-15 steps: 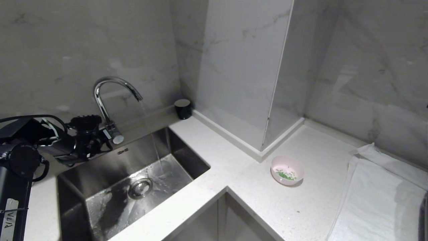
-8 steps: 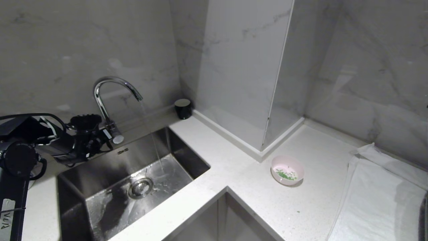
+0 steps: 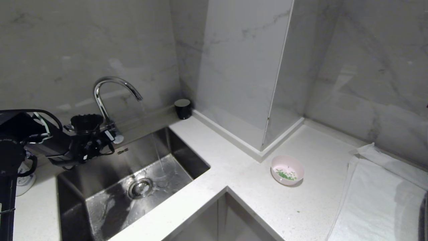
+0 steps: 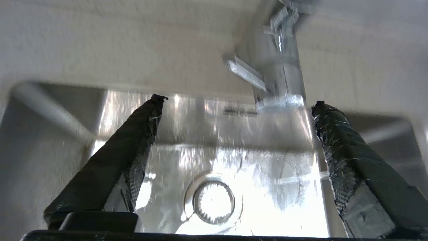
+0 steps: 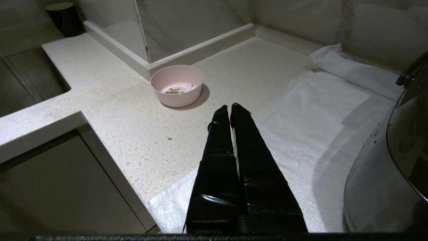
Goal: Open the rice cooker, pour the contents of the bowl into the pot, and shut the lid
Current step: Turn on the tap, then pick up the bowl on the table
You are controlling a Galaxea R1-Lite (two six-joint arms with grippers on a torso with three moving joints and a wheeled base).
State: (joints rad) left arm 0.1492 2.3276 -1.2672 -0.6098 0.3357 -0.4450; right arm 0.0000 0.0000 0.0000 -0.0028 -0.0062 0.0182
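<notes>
Pink outside and inside, the bowl [image 3: 287,169] sat on the speckled white tabletop [image 3: 234,177], near the foot of the marble corner column [image 3: 244,67]. A small scatter of green bits [image 3: 285,174] lay on its floor and it stood upright; the right wrist view showed the same greens [image 5: 173,90] low in the bowl [image 5: 177,85].

Off to the left the steel sink [image 3: 133,180] held a wet basin with a round drain [image 3: 140,187], and a thin stream of water ran from the curved chrome faucet [image 3: 110,90] into it. A small dark cup [image 3: 183,108] stood in the back corner behind the sink.

At the sink's back edge, just beside the faucet base, the left tool [image 3: 100,142] hovered; in its own wrist view the left tool [image 4: 234,103] had its two black fingers [image 4: 133,140] spread wide apart with nothing between them, the faucet stem [image 4: 281,67] ahead and the drain [image 4: 214,202] below. The bowl was well apart from it, across the tabletop to the right.

The right tool [image 5: 230,106] had its fingers pressed together, empty, over the edge of a white towel [image 5: 317,127], with the bowl near and just ahead of its tips. A dark rounded appliance [image 5: 411,134] showed at that view's edge on the towel.
</notes>
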